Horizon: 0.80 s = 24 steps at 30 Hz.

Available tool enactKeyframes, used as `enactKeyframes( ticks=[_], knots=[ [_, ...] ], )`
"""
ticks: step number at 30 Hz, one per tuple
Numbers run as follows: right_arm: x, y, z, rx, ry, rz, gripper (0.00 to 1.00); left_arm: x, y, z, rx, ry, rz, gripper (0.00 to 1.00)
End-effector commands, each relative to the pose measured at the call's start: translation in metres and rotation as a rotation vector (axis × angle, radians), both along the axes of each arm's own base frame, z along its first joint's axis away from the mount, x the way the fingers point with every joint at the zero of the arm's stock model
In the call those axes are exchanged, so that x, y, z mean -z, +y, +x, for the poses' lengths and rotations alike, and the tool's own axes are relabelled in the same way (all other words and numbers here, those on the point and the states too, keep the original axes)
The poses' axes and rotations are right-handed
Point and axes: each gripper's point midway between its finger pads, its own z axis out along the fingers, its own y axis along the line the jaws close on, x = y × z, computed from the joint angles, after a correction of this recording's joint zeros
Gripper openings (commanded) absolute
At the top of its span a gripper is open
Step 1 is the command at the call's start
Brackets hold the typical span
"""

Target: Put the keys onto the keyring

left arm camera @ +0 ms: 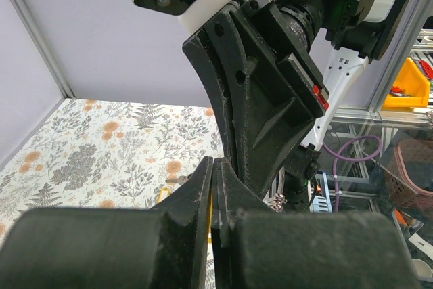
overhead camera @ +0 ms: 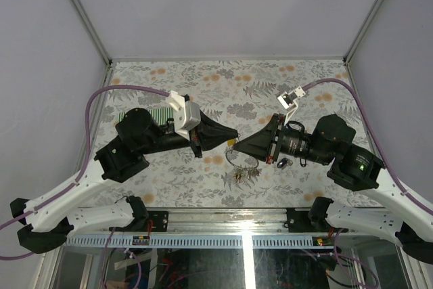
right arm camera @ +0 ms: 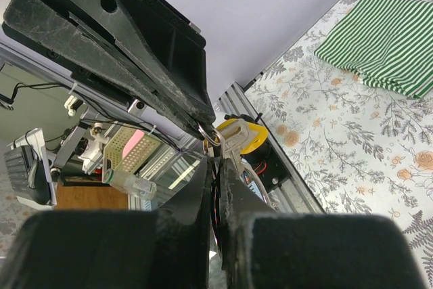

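Observation:
My two grippers meet tip to tip above the middle of the table. My left gripper (overhead camera: 233, 135) (left arm camera: 214, 162) is shut, and its tip pinches the small metal ring of a silver key with a yellow head. My right gripper (overhead camera: 238, 147) (right arm camera: 218, 167) is shut on the thin silver keyring, held right against the small ring. The keyring's wire loop (overhead camera: 239, 159) hangs below the tips, with several other keys (overhead camera: 247, 174) bunched at its bottom. They also show in the left wrist view (left arm camera: 276, 202). The yellow head peeks out beside my left finger (left arm camera: 163, 193).
A folded green-striped cloth (overhead camera: 145, 114) (right arm camera: 385, 42) lies on the floral table behind the left arm. A small dark object (overhead camera: 284, 163) lies under the right wrist. The table's near edge and metal frame (overhead camera: 223, 214) run just below the hanging keys.

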Motion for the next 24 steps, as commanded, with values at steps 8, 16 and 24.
enactKeyframes(
  ticks=[8,16,24],
  knots=[
    [-0.0350,-0.0019,-0.0175,-0.084,-0.100,0.110,0.03,-0.0109,0.0009,0.0077,-0.038,-0.018,-0.040,0.00],
    [-0.0318,-0.0005,-0.0172,-0.087,-0.099,0.105,0.22,-0.0149,0.0034,0.0077,-0.046,-0.024,-0.049,0.00],
    [-0.0283,-0.0029,-0.0154,-0.073,-0.110,0.091,0.35,-0.0155,0.0037,0.0073,-0.046,-0.025,-0.050,0.00]
  ],
)
